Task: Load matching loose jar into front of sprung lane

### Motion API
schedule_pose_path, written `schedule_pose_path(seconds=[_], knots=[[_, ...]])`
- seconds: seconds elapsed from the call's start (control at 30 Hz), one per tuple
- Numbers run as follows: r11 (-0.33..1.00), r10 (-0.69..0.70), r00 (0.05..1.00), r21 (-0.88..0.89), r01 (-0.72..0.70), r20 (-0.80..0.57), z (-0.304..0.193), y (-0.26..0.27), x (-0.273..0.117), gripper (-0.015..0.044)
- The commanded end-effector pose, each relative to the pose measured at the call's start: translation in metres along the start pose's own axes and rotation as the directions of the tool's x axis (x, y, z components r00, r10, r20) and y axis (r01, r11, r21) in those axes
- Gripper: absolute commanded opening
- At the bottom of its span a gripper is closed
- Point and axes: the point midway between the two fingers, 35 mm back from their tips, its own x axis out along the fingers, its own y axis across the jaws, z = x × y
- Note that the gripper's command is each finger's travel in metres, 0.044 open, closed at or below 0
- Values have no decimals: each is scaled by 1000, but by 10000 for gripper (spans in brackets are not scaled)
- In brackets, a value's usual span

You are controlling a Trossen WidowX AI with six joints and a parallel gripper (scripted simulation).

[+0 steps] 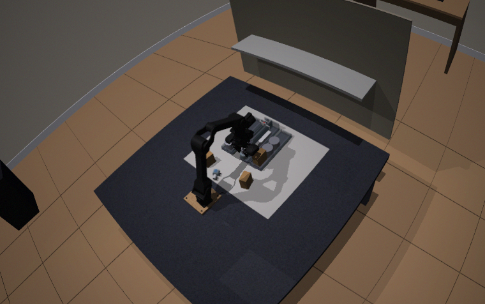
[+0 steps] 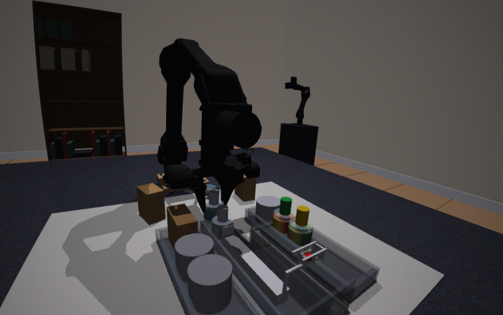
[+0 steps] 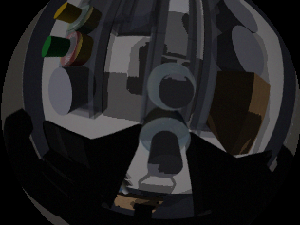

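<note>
Here's the black claw (image 1: 244,154) (image 2: 215,208) (image 3: 164,132), pointing down and clamped on 1 blue-grey jar with a grey cap (image 2: 212,208) (image 3: 163,137), at the front end of the tray! The held jar stands upright, right in line with the matching jar (image 2: 222,226) (image 3: 171,86), and the 2 look very close; whether they touch, I can't tell. That 2nd jar is in the sprung lane, with the long white bar (image 2: 265,272) (image 1: 265,136) running behind it. To one side, 2 grey cylinders (image 2: 209,283) (image 1: 270,144) and a wooden block (image 2: 181,226) (image 1: 260,156) (image 3: 239,110) share the outer lane. On the other side, the green-capped jar (image 2: 284,215) (image 3: 66,47) and the yellow-capped jar (image 2: 300,226) (image 3: 78,17) line up behind 1 more grey cylinder (image 2: 267,208) (image 3: 68,90). Whether the held jar's base meets the lane floor is hidden!
</note>
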Motion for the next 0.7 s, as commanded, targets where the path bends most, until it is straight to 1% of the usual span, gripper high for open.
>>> schedule_pose_path(seconds=[0.0, 0.67], knots=[[1000, 7, 1000, -3, -6, 29, 9, 1, -4, 0], [1000, 7, 1000, -3, -6, 30, 18, 1, -7, 0]])
